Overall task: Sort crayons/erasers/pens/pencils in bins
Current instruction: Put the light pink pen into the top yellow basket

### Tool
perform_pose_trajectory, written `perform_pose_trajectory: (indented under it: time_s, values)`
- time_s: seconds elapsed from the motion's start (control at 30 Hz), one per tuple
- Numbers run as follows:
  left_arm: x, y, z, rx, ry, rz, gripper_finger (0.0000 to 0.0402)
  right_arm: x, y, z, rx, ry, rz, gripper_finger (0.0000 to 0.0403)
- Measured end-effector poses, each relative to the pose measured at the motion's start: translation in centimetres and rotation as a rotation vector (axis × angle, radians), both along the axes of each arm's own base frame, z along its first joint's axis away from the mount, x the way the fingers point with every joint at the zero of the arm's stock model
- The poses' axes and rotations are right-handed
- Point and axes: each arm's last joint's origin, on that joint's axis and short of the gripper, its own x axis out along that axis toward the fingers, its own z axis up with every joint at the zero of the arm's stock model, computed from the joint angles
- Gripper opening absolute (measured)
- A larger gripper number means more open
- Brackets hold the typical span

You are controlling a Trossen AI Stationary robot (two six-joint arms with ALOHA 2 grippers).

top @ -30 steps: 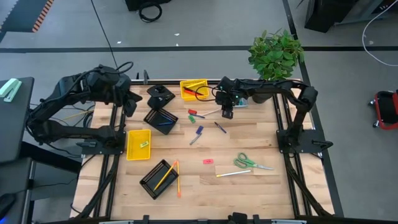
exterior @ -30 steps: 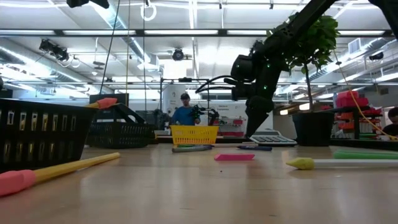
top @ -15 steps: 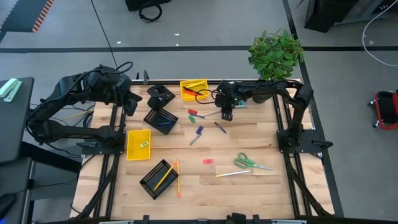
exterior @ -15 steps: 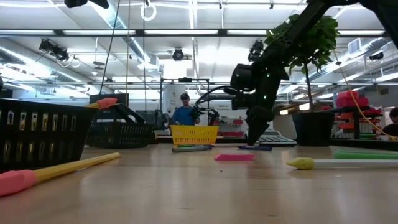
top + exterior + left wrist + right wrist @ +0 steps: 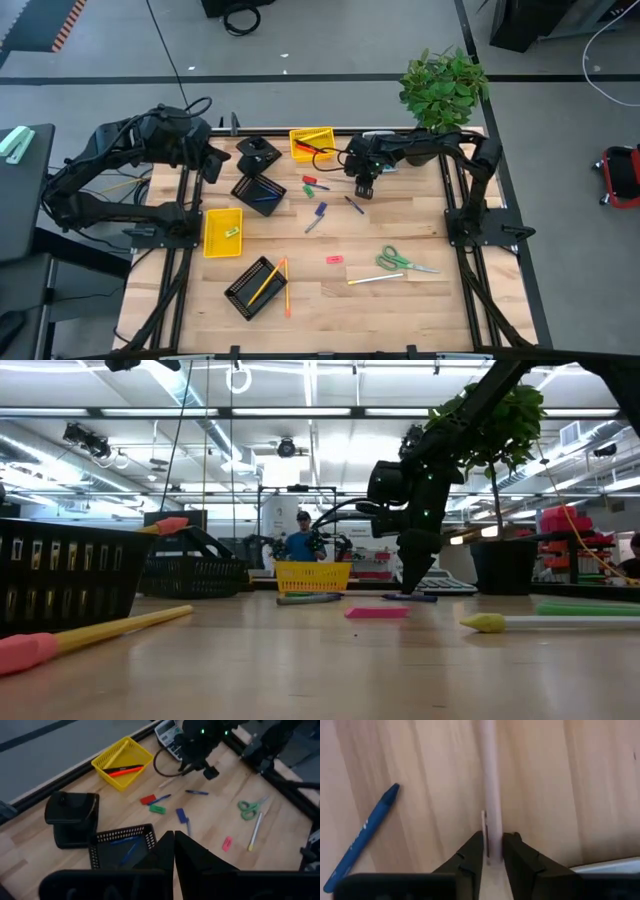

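Note:
My right gripper [image 5: 363, 191] stands low over the middle of the table's far part, its fingers pointing steeply down and closing on a thin pale stick [image 5: 490, 790] that lies on the wood. A blue crayon [image 5: 362, 835] lies beside it. My left gripper [image 5: 173, 845] is shut on nothing, raised over the table's far left [image 5: 212, 165]. The four bins are a far yellow one [image 5: 311, 143] with a red pen, a black mesh one [image 5: 259, 192], a yellow one [image 5: 222, 231] at the left and a black mesh one [image 5: 255, 286] with pencils near the front. My right gripper is closing on the pale stick's two long sides [image 5: 491, 827] with its two fingers [image 5: 472, 852], near the stick's end on the right arm's side. The fingers come from above, steeply down, and lie across the stick. The stick lies flat on the table.
Loose on the wood are a red eraser [image 5: 308, 180], a green piece [image 5: 314, 187], a purple crayon [image 5: 320, 209], a blue pen [image 5: 354, 205], a pink eraser [image 5: 334, 259], green scissors [image 5: 403, 262] and a pale pencil [image 5: 376, 279]. A potted plant [image 5: 443, 85] stands far right.
My right gripper has sunk toward the table and a little toward its near edge, down onto the pale stick. The stick lies where it lay.

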Motion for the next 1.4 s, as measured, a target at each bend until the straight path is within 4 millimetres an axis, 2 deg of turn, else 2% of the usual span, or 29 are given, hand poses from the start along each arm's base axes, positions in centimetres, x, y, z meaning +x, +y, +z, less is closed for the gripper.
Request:
perform_pose_trajectory:
  time_s: [0.13, 0.3, 0.43, 0.8, 1.0, 1.17, 1.4]
  values:
    - [0.1, -0.2, 0.0, -0.045, -0.022, 0.026, 0.0012, 0.1, 0.3, 0.0, 0.008, -0.002, 0.025, 0.0045]
    - [0.3, -0.8, 0.1, -0.055, -0.033, -0.012, 0.0016, 0.1, 0.5, 0.0, 0.067, -0.025, 0.023, 0.0038]
    - [0.4, -1.0, 0.1, -0.047, -0.033, -0.023, 0.0022, -0.3, 0.9, 0.8, 0.12, -0.046, -0.012, 0.0036]
    - [0.9, -0.9, 0.7, -0.001, -0.102, -0.008, 0.0011, -1.0, 1.2, 7.1, -0.016, -0.264, -0.007, 0.003]
    - [0.9, -0.9, 0.7, 0.003, -0.095, -0.013, 0.0022, 0.9, -0.1, 7.9, -0.049, -0.385, -0.1, 0.0022]
    - [0.8, -0.9, 0.6, 0.015, -0.077, -0.026, 0.0026, 3.3, -1.5, 7.6, 0.008, -0.31, -0.063, 0.0022]
    - [0.7, -0.9, 0.5, 0.022, -0.062, -0.035, 0.0012, 5.4, -1.2, 5.8, 0.017, -0.231, 0.056, 0.004]
